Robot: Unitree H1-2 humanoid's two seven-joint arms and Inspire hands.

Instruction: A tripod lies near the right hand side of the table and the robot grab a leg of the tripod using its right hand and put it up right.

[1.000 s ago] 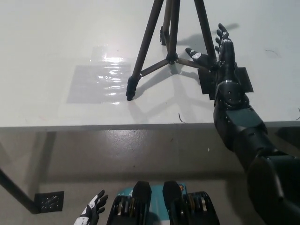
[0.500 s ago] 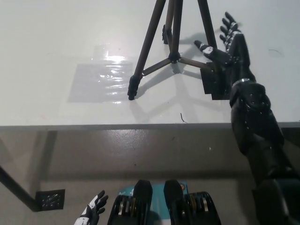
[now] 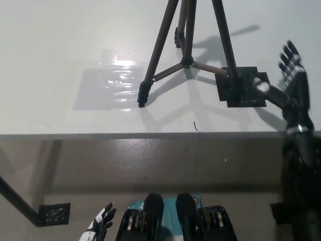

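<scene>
Down at the lower left, the white left hand point(image 3: 101, 226) rests low beside the robot's body, well below the table's level, its fingers spread and holding nothing. Moving right, a glossy clear patch point(image 3: 108, 88) shines on the white table point(image 3: 45, 60), with bare tabletop around it toward the left and the near edge. The tripod point(image 3: 185, 45) stands upright near the table's right side, its legs splayed: one foot sits just right of the patch, another is planted on a dark square mat point(image 3: 243, 86) (its top runs out of view). Open table lies between the near foot and the front edge. At the far right, the black right hand point(image 3: 288, 83) is raised just beside the mat, fingers apart and pointing up, gripping nothing and clear of every leg. A second ago that hand sat against the right-hand leg over the mat; it has since drawn away rightward, while the tripod has stayed standing.
</scene>
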